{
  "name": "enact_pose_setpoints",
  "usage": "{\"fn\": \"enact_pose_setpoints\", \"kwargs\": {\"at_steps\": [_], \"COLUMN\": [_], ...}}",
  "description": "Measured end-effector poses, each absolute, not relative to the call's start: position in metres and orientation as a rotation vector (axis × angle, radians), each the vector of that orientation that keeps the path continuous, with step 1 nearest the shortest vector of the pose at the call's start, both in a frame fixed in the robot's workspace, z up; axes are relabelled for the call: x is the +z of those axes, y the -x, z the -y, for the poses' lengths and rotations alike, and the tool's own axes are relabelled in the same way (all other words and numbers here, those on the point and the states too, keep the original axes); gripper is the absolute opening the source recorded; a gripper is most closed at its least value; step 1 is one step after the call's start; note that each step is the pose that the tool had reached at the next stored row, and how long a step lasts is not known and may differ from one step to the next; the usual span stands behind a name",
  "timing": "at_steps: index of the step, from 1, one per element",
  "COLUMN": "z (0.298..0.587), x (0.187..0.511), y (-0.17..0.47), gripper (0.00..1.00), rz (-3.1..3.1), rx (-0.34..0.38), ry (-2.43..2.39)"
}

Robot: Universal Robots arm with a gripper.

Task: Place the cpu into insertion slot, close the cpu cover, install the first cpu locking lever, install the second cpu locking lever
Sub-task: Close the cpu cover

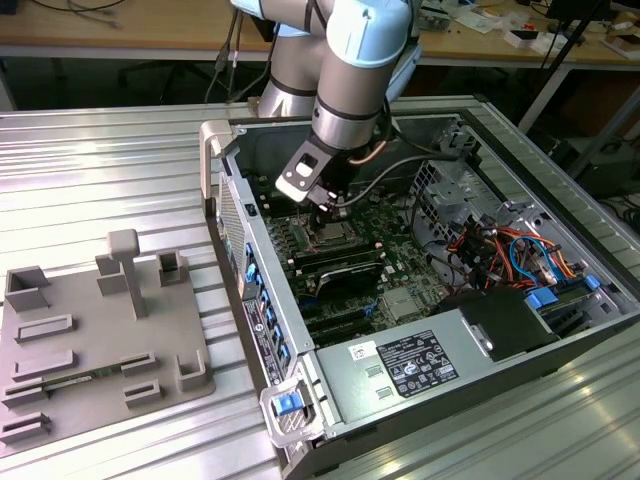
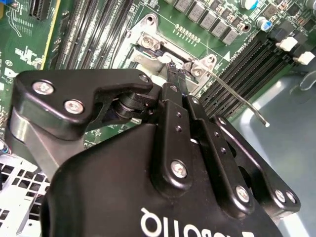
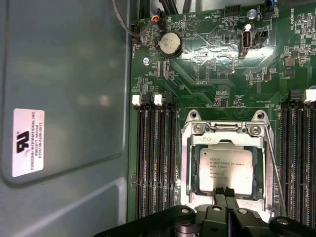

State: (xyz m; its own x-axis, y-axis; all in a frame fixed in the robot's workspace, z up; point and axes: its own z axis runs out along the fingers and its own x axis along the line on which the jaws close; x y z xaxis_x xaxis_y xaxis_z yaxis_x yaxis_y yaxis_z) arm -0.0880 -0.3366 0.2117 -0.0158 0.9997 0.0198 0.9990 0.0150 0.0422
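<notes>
A white label with dark print sits on the case wall. Fine print covers the cpu. White letters mark the gripper. A printed sticker lies on the power supply.

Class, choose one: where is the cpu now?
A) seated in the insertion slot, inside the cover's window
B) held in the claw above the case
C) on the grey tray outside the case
A: in the first wrist view the cpu lies flat inside the window of the cpu cover.

Silver-grey tubular arm with pale blue joint caps; matte black gripper, round silver screws, white lettering on body.
</notes>
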Motion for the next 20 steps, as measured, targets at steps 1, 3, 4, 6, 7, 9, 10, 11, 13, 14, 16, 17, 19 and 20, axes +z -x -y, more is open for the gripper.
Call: {"fn": "enact_pose_setpoints", "kwargs": {"at_steps": [1, 3, 4, 6, 7, 9, 10, 11, 13, 14, 16, 17, 19, 20], "z": [0.3366, 0.3366, 0.3366, 0.3366, 0.3366, 0.3366, 0.3366, 0.3366, 0.3364, 0.3364, 0.3365, 0.3365, 0.3366, 0.3367], "x": [0.2111, 0.2099, 0.2092, 0.2071, 0.2068, 0.2069, 0.2075, 0.2083, 0.2103, 0.2102, 0.2085, 0.2074, 0.2044, 0.2031], "y": [0.0881, 0.0884, 0.0885, 0.0888, 0.0889, 0.0889, 0.0889, 0.0889, 0.0889, 0.0892, 0.0922, 0.0931, 0.0938, 0.0939], "gripper": [0.11, 0.11, 0.11, 0.11, 0.11, 0.11, 0.11, 0.11, 0.11, 0.11, 0.11, 0.11, 0.11, 0.11], "rz": [-2.227, -2.227, -2.227, -2.227, -2.227, -2.227, -2.227, -2.227, -2.227, -2.227, -2.228, -2.228, -2.228, -2.228], "rx": [0.069, 0.069, 0.069, 0.069, 0.069, 0.069, 0.069, 0.069, 0.070, 0.070, 0.070, 0.070, 0.069, 0.068], "ry": [-2.193, -2.193, -2.193, -2.193, -2.193, -2.193, -2.193, -2.193, -2.193, -2.193, -2.193, -2.193, -2.193, -2.193]}}
